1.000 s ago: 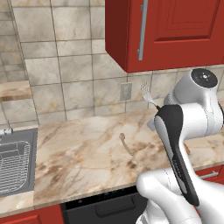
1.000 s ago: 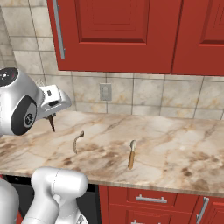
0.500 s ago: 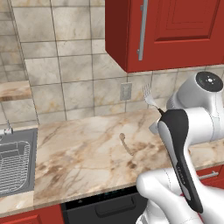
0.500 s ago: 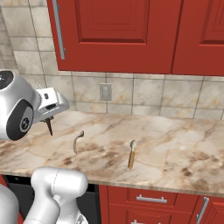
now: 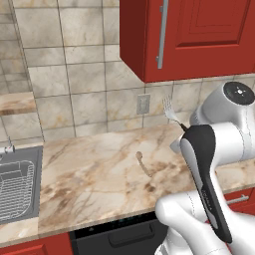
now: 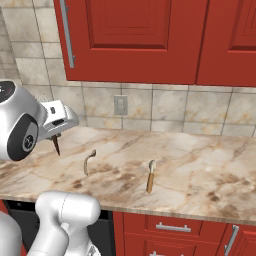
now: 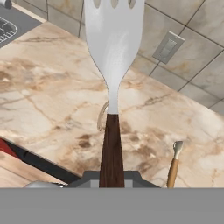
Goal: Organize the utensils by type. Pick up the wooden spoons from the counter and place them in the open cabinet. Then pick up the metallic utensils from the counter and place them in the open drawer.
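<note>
now the gripper point(image 7: 112, 178) clamps the fork point(image 7: 113, 65) by its dark handle, above the counter point(image 7: 52, 105); below it lie two spoons point(image 7: 173, 165).

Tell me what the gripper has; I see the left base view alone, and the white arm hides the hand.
Observer: The gripper is shut on the dark brown handle of the silver fork.
Operator: Check the beige marbled counter behind the arm.
Observer: A wooden spoon with an orange-brown handle lies on the counter, right of the pale spoon.
Operator: Confirm the fork is off the counter.
Observer: Yes; in the right base view its handle end hangs above the stone, not touching.
</note>
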Motion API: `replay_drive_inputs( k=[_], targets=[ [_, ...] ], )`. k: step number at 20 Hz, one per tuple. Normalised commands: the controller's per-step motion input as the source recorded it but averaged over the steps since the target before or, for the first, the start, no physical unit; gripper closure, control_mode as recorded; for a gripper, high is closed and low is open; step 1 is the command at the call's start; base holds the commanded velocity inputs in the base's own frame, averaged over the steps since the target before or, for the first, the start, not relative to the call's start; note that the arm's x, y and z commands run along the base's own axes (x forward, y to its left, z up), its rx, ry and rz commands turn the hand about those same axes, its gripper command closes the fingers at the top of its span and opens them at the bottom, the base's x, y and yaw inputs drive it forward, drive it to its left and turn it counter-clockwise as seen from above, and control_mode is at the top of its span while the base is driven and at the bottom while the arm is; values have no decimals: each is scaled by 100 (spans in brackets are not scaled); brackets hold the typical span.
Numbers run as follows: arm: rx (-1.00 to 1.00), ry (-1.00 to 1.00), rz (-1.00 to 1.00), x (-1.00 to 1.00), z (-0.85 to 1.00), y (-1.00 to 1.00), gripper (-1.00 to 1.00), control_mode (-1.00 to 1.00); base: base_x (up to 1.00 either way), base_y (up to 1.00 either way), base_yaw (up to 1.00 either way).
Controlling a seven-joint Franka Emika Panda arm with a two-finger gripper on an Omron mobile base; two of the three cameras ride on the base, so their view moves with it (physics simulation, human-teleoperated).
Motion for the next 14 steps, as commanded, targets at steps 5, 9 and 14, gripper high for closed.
replay_drive_inputs(
  k=[5,9,14],
  targets=[
    [0,0,0,0,0,0,100,100,-10,0,0],
    [0,0,0,0,0,0,100,100,-58,0,0],
    [0,0,0,0,0,0,100,100,-57,0,0]
  ],
)
